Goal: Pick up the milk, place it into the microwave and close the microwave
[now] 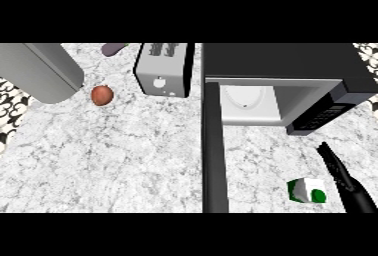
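Found the milk lying on its side on the desk, low at the right, in front of the microwave and apart from its cavity. Saw the right hand just beside the carton on its right side, fingers straight and stretched past it toward the oven, holding nothing. Could not tell contact from a narrow gap there. Saw no left hand anywhere. Noted the door swung wide open, standing edge-on as a long dark slab left of the carton, and a white plate inside the cavity.

Judged the grasp not yet made, so everything left to do.

Feared first a knock out of place: a sideways brush from straight fingers against a carton lying on its side. Feared next a shove to the left, toward the door, from a hand closing on one side only. Expected trouble at the cavity mouth too: a high or tilted carry, and a knock against the upper frame or the control panel on the right. Counted a possible wobble on the plate's rim as another risk. Worried last about the closing sweep: a long door, plenty of reach needed, and the toaster close behind the hinge side.
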You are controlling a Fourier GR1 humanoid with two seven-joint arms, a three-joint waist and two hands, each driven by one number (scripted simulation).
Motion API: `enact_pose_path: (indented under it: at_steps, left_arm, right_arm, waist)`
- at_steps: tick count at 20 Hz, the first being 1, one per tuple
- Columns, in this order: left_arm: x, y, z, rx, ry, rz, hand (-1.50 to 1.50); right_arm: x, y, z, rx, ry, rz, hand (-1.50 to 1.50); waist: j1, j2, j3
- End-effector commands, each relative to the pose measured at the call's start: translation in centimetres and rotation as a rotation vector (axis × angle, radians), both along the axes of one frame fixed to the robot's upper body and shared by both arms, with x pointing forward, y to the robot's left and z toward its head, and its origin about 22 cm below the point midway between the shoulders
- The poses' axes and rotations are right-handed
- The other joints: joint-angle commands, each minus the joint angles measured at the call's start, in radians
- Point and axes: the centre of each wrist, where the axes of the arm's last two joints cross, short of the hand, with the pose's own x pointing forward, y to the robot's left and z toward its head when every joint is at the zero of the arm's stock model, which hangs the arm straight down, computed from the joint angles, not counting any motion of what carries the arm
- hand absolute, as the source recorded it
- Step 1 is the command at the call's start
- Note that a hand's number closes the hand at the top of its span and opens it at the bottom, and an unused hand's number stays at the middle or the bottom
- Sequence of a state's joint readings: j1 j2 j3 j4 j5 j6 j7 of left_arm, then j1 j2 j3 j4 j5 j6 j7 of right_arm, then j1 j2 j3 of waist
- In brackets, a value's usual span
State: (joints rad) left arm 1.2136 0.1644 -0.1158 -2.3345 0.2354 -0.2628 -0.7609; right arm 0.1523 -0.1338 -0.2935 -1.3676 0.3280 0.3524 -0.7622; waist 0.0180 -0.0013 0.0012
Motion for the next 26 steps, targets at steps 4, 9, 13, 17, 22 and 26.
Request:
enact_pose_path:
  at_steps: [4,9,13,17,22,26]
  left_arm:
    - [-1.0,0.1,-0.3,-0.015,0.009,0.005,-1.50]
    - [-1.0,1.8,-0.1,0.007,-0.005,0.018,-1.50]
    - [-1.9,1.6,-0.9,-0.011,0.003,-0.003,-1.50]
    - [-1.4,0.4,-1.7,-0.023,0.014,-0.019,-1.50]
    - [-0.5,1.8,-0.7,-0.007,0.000,0.008,-1.50]
    - [-0.2,1.6,0.0,-0.028,-0.008,0.008,-1.50]
  right_arm:
    - [-0.3,-0.1,-4.2,0.013,0.055,0.074,-1.50]
    - [0.2,-0.2,-5.4,-0.032,0.054,0.071,-1.50]
    - [-1.6,0.2,-7.9,-0.069,0.030,0.003,1.50]
    - [1.6,-0.4,-7.6,-0.176,-0.018,0.002,-1.50]
    - [0.6,-2.2,-8.0,-0.310,-0.012,0.022,1.50]
    - [1.5,0.9,-9.7,-0.315,-0.015,0.031,1.50]
  waist:
    - [0.001,0.000,0.000]
    - [-0.003,0.001,0.000]
    - [0.000,0.001,0.001]
    - [0.007,0.003,0.002]
    - [-0.001,0.004,0.001]
    - [-0.001,0.005,0.001]
